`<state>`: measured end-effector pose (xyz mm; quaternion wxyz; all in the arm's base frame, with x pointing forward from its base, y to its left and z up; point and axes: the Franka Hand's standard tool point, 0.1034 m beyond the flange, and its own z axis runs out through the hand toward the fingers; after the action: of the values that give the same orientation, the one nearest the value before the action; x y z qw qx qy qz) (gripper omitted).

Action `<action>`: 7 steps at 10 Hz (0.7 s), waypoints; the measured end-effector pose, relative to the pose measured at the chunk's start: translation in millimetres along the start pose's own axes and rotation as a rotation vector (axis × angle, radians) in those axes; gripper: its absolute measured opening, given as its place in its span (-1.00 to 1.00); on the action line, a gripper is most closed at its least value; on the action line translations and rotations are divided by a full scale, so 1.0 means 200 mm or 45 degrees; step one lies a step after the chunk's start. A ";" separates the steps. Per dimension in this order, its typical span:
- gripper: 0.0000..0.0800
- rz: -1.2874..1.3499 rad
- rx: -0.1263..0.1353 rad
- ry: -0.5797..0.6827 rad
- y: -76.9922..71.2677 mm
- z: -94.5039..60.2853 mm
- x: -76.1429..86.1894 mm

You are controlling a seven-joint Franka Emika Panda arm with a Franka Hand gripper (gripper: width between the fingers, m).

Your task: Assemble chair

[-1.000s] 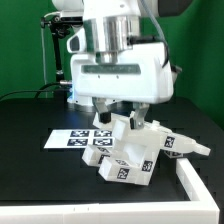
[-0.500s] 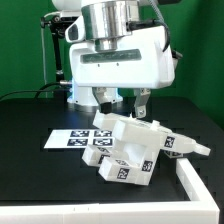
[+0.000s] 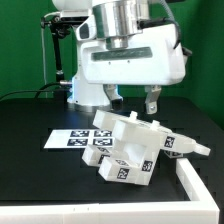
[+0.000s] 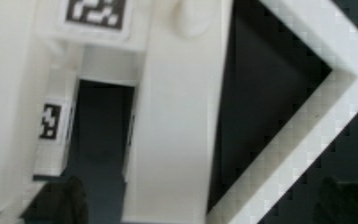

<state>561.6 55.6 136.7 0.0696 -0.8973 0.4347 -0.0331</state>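
Note:
The chair's white blocky pieces (image 3: 132, 148) stand joined in a cluster on the black table, with black-and-white tags on their faces. My gripper (image 3: 132, 100) hangs open just above the cluster, holding nothing; one dark finger (image 3: 152, 101) shows clear of the parts. In the wrist view a long white chair piece (image 4: 176, 110) runs between my open gripper (image 4: 202, 205) fingertips, with a tagged piece (image 4: 96, 12) beside it. The dark fingertips (image 4: 60, 200) sit at the frame's corners, apart from the piece.
The marker board (image 3: 72, 139) lies flat on the table at the exterior view's left of the cluster. A white angled rail (image 3: 197, 178) borders the table at the exterior view's right and also shows in the wrist view as a rail (image 4: 318, 90).
The gripper has risen and shifted toward the exterior view's right, away from the chair pieces. It stays open. The pieces have not moved.

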 end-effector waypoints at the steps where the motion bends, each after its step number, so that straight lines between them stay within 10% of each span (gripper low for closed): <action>1: 0.62 -0.011 0.000 0.014 0.02 0.02 -0.02; 7: 0.62 0.000 -0.002 0.012 0.12 0.04 -0.03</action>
<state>541.2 46.5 125.7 0.0669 -0.8971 0.4352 -0.0371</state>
